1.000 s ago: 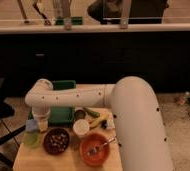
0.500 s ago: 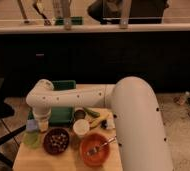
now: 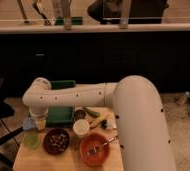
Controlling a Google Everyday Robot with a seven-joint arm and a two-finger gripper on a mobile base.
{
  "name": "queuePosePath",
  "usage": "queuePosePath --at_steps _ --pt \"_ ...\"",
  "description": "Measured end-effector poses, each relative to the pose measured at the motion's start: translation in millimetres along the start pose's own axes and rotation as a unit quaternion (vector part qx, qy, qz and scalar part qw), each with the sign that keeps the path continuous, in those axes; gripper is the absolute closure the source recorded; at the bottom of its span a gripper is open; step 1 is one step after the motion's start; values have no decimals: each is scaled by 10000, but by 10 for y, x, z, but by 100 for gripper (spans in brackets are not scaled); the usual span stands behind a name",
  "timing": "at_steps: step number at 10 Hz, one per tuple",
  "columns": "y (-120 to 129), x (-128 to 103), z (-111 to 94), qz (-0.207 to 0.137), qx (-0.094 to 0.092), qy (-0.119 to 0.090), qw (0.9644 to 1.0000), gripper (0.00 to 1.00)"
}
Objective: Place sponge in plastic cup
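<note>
The light-blue sponge is at the tip of my gripper, which hangs down from the white arm's wrist at the table's left side. The gripper is shut on the sponge. It holds the sponge just above the rim of the translucent yellow-green plastic cup, which stands upright at the table's front left corner. The wrist hides most of the gripper.
On the wooden table are a dark bowl of nuts, an orange bowl with a fork, an opaque white cup, a green tray, a banana and a green vegetable. A dark counter runs behind.
The arm's wrist has shifted very slightly to the left. The sponge stays at the gripper, over the plastic cup. Nothing else moved.
</note>
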Motion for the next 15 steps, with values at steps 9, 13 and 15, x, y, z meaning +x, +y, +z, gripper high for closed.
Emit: queuePosePath --at_steps 9,13,15 --pt "219 -444 -3 -782 -536 -268 9951 100" --pt "410 -548 15 -1001 -685 -217 9924 100" --pt "504 -523 8 -988 -717 -209 9923 100"
